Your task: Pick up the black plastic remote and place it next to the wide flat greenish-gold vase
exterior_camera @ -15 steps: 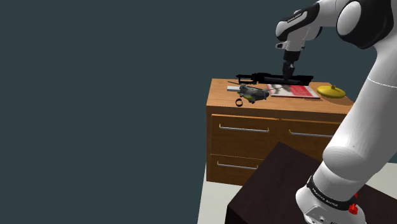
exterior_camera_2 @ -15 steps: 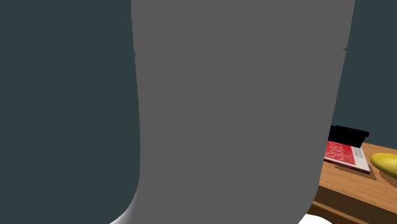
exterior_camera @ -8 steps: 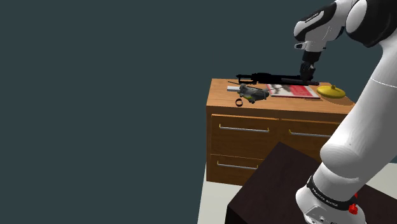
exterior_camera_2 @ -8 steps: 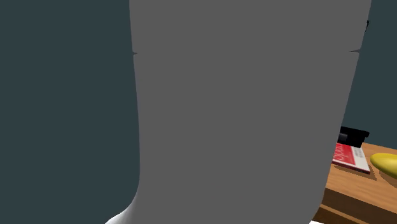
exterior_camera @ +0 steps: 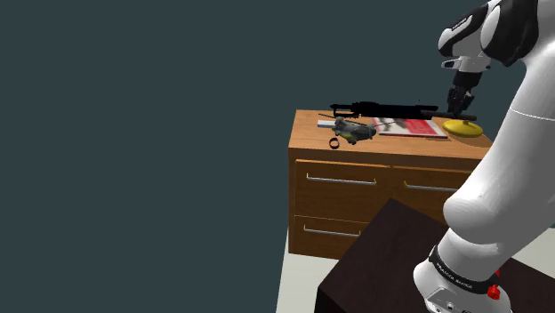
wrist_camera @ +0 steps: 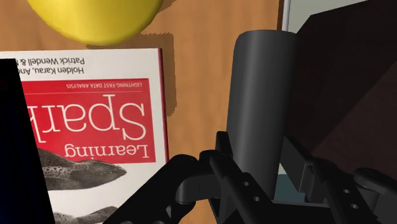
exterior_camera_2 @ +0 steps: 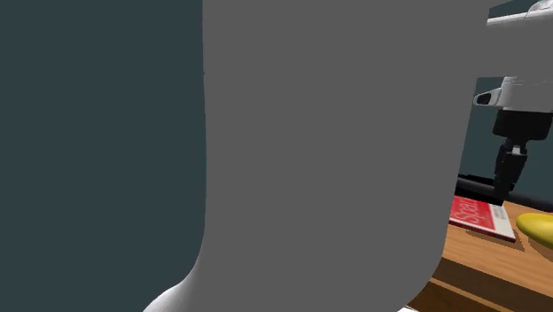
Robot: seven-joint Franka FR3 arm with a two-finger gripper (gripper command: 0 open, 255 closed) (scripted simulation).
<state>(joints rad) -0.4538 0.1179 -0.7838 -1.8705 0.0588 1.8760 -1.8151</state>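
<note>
Second exterior view: a large plain grey shape (exterior_camera_2: 328,151) close to the camera hides most of the scene. Past its right side the wide flat yellow vase (exterior_camera_2: 537,228) is cut off by the frame edge.

Shoulder view, on the brown wooden drawer chest's worktop (exterior_camera: 311,121), left to right:
- small black ring (exterior_camera: 333,143)
- small grey toy aircraft (exterior_camera: 355,132), details hard to make out
- long thin black object (exterior_camera: 382,108) at the far side, type unclear
- red-and-white "Learning Spark" book (exterior_camera: 411,127)
- the vase at the right end

The all-black two-finger gripper (exterior_camera: 459,112) hangs over the worktop's front edge, short of the vase, clamped on the dark slab-shaped remote (wrist_camera: 264,95). The remote is off the worktop and roughly level. In the shoulder view its long axis runs left-right along the worktop; which end is the front cannot be told. It does not touch the vase. The dark brown stand (exterior_camera: 382,267) sits near right, partly behind the white arm (exterior_camera: 498,204).
</note>
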